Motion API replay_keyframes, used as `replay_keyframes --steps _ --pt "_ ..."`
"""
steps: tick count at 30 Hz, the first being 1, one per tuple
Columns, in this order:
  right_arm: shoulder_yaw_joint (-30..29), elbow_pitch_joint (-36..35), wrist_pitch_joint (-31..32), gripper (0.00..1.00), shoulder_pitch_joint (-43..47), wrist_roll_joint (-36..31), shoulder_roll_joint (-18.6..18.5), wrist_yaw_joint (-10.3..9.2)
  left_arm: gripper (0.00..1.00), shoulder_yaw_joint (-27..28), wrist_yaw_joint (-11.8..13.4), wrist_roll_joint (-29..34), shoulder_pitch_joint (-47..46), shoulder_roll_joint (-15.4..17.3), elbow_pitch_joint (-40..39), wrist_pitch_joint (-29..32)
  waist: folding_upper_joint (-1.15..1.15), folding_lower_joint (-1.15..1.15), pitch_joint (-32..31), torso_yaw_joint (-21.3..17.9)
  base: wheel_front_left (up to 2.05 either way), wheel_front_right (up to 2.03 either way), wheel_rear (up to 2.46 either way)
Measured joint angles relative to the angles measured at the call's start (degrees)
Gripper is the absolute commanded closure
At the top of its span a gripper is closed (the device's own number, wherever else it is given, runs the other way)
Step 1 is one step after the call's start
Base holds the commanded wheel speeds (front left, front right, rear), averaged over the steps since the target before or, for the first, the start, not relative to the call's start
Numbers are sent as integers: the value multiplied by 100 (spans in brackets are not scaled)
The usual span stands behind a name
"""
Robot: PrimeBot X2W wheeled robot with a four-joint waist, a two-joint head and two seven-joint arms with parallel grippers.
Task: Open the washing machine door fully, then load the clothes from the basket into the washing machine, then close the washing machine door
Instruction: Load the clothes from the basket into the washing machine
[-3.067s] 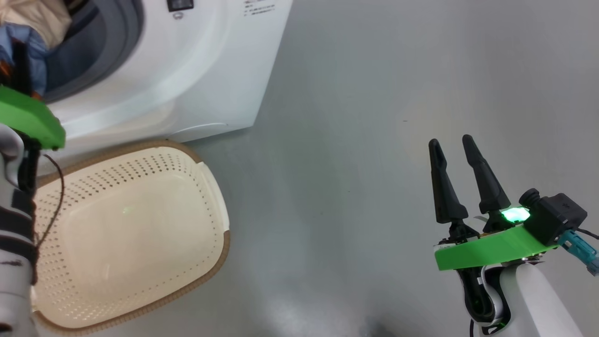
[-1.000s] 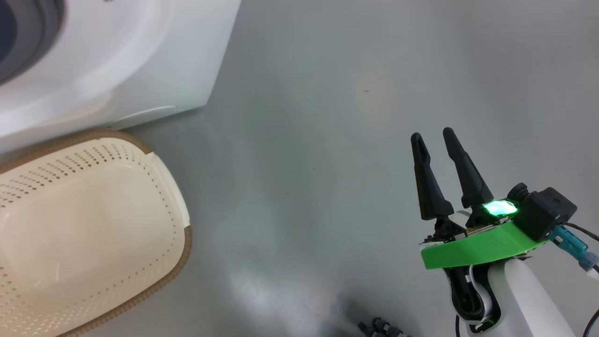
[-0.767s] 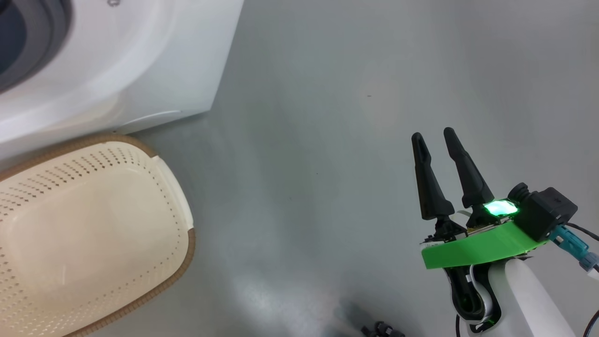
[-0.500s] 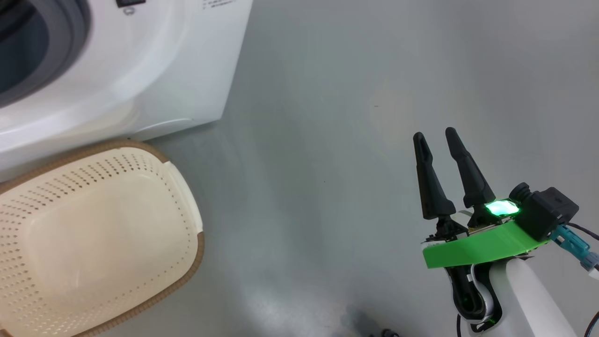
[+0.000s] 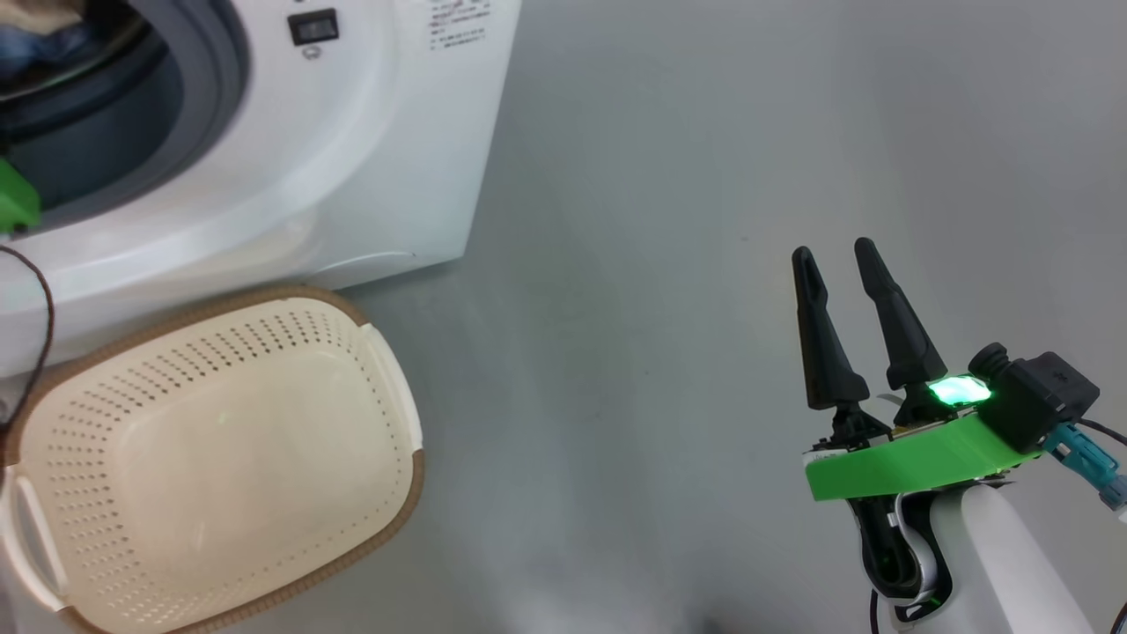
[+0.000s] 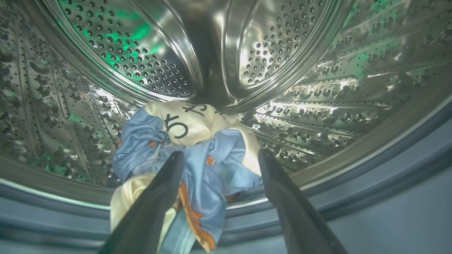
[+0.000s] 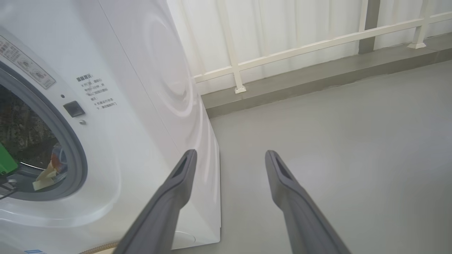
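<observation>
A: Where are the clothes (image 6: 190,123)?

B: Inside the washing machine (image 5: 370,150). The left wrist view has them as one bundle at the front of the perforated steel drum (image 6: 141,53): blue cloth with orange prints, wrapped with a cream piece carrying black characters. The lower end hangs out over the grey gasket (image 6: 353,197).

A: And the left gripper (image 6: 220,152)?

B: It reaches into the mouth of the drum. Its two dark fingers (image 6: 155,197) stand spread wide, one on each side of the bundle, released rather than clamped. Whether either one brushes the cloth I cannot tell.

A: What does the head view add?

B: A green mount (image 5: 11,198) of the left arm at the lower lip of the opening, and a scrap of blue and cream cloth in the top left corner.

A: The basket (image 5: 264,335)?

B: On the floor (image 5: 660,220) just in front of the machine, its brown rim close under the white front panel. Its cream bottom is in plain view, and a white handle shows at the left end.

A: What about the right gripper (image 5: 833,246)?

B: Well apart from all that, at the lower right, over grey floor. Its fingers are parted and free, pointing up and a little left. A green light glows at its base.

A: Anything from its wrist camera?

B: The machine's front and side on the left, a black latch slot beside the opening, and a pale railing (image 7: 300,46) along the far edge of the floor.
</observation>
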Motion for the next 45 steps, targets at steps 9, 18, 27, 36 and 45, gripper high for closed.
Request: replay_keyframes --steps 9,18,27,36,45 --pt "-36 40 0 0 44 -125 -33 0 0 230 -90 -212 788 -183 -917 -74 0 0 -325 169 0 0 0" --pt "-169 90 0 0 300 -134 -185 0 0 700 -92 -337 2050 -589 -2109 -85 0 0 -719 377 0 0 0" --pt "-186 158 0 0 608 -134 -400 0 0 1063 -143 -66 3377 -979 -3077 -86 0 0 -1271 625 0 0 0" --pt "-219 214 0 0 1023 -133 -571 0 0 1218 -200 82 4384 -1338 -3773 -86 0 0 -1827 859 0 0 0" --pt "-339 250 0 0 1449 -132 -724 0 0 1245 -210 252 5263 -1594 -4339 -85 0 0 -2355 1079 0 0 0"
